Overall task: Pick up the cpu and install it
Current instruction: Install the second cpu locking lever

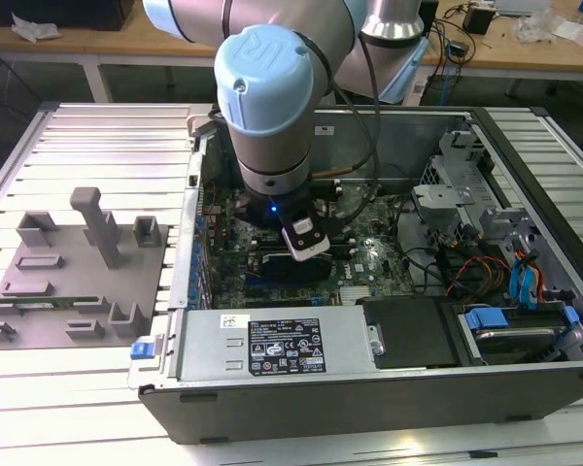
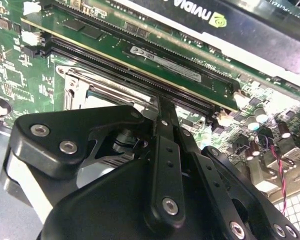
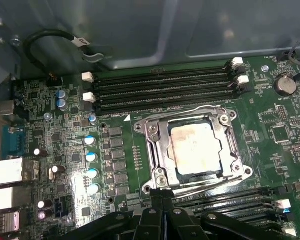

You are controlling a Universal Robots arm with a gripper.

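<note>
1 cpu (image 3: 195, 147) flat inside socket frame (image 3: 151, 142)

Printed in white on the pale blue joint cap (image 1: 260, 73): a round logo mark. On the power supply (image 1: 204, 340), seen in the exterior view, a black label (image 1: 287, 348) crowded with white print and approval signs, too fine to make out; beside it, a small white sticker (image 1: 235, 323) with dark lines. In the second wrist view, green-and-white logo lettering along the black graphics card (image 2: 250, 30), plus a strip label (image 2: 165, 62) of tiny print on a memory module (image 2: 97, 34). In the first wrist view, a white printed tag (image 3: 80, 41) on a black cable (image 3: 49, 33), white reference marks across the motherboard (image 3: 285, 155), and faint, illegible marks on the cpu (image 3: 195, 147).
</note>
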